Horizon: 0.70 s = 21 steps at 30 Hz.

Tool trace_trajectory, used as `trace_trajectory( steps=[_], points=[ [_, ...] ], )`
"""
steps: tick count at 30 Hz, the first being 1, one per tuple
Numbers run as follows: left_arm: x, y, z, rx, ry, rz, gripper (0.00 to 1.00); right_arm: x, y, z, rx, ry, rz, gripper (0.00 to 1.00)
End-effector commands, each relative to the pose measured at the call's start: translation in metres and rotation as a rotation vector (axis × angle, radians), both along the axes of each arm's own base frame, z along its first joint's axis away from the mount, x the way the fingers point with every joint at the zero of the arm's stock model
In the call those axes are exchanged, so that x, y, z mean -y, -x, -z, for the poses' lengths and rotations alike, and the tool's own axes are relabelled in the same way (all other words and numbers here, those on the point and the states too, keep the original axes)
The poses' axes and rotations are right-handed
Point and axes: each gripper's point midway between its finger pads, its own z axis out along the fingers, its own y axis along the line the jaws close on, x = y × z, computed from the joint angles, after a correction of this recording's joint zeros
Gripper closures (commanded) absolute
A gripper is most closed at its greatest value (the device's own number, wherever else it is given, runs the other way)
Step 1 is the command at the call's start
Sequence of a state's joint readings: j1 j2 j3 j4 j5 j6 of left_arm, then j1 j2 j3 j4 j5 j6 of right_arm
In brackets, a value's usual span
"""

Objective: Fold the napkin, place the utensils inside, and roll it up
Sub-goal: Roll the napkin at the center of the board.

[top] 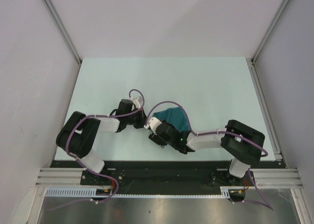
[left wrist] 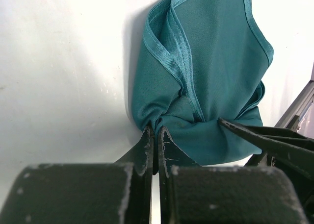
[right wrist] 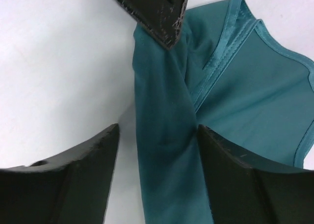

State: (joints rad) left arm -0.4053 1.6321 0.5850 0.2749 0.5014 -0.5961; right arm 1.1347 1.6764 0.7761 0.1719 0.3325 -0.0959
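Note:
The dark teal napkin point(top: 172, 117) lies bunched on the pale table, between the two arms. My left gripper point(left wrist: 153, 132) is shut on a pinched fold at the napkin's point(left wrist: 211, 77) near edge. In the top view the left gripper point(top: 147, 123) meets the cloth from the left. My right gripper point(right wrist: 157, 131) is open and straddles a twisted strip of the napkin point(right wrist: 164, 136). Its left finger stands off the cloth, and its right finger sits against it. In the top view the right gripper point(top: 157, 130) covers the napkin's near left part. The utensils are out of view.
The left gripper's fingertip point(right wrist: 162, 18) shows at the top of the right wrist view. The right gripper's fingers point(left wrist: 267, 141) cross the right of the left wrist view. Grey walls enclose the table point(top: 162, 82) on three sides, with a metal rail point(top: 267, 111) along its right edge.

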Motion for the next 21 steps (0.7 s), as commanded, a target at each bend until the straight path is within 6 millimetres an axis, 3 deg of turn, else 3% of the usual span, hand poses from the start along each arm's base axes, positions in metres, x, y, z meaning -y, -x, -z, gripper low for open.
trace_trajectory(
  steps=[1,9,10,12,13,14,16,21],
  points=[
    [-0.001,0.001,0.004,-0.008,-0.027,0.026,1.00,0.006,-0.013,0.011,0.043,0.079,0.039,0.35],
    [0.002,-0.006,-0.011,0.033,0.001,0.031,0.97,0.010,0.001,0.036,-0.125,0.103,0.015,0.80],
    [0.002,-0.008,-0.015,0.044,0.006,0.029,0.83,0.012,0.002,0.036,-0.158,0.094,0.012,0.84],
    [-0.004,-0.015,-0.026,0.079,0.011,0.003,0.67,0.004,0.013,0.036,-0.250,0.043,-0.038,0.95],
    [-0.012,-0.022,-0.029,0.093,0.005,-0.029,0.51,0.002,0.017,0.032,-0.294,0.011,-0.042,0.98],
    [-0.018,-0.024,-0.031,0.102,0.001,-0.048,0.45,0.005,0.012,0.031,-0.326,-0.016,-0.029,1.00],
    [-0.035,-0.030,-0.038,0.131,-0.008,-0.099,0.32,-0.005,0.026,0.022,-0.450,-0.110,-0.078,1.00],
    [-0.060,-0.033,-0.042,0.193,-0.068,-0.160,0.27,-0.014,0.030,-0.005,-0.676,-0.300,-0.135,1.00]
  ],
)
